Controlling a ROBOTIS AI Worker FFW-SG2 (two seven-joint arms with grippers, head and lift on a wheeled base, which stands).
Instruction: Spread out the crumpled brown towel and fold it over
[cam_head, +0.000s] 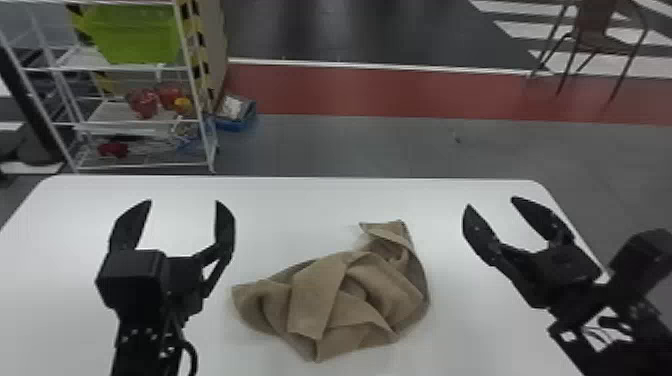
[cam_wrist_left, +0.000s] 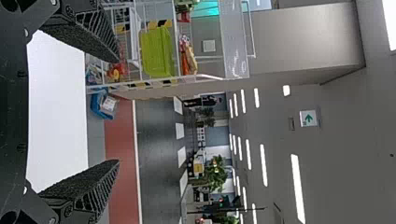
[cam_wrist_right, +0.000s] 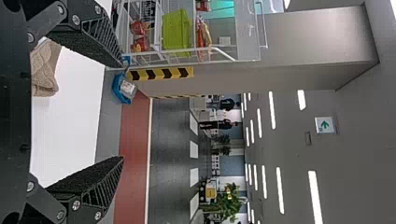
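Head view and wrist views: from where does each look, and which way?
Head view: from the head, forward and down at the towel on the table; left gripper and right gripper show.
Left wrist view: from that wrist, past the left fingers into the room.
Right wrist view: from that wrist, past the right fingers, similarly; towel partly visible.
Both wrist views share the green bin.

- Am facing a white table (cam_head: 290, 200) with rounded corners.
- Am seeing a white rack (cam_head: 120, 114) on the left, bearing a green bin (cam_head: 135, 37).
- Am noting a blue box (cam_head: 235, 125) just beside it.
- Am tracing a red band (cam_head: 400, 92) across the grey floor (cam_head: 375, 145).
- Am spotting a chair (cam_head: 595, 20) at the far right.
- Am catching bright ceiling lights (cam_wrist_left: 298, 186) and a green-and-white sign (cam_wrist_left: 308, 118).
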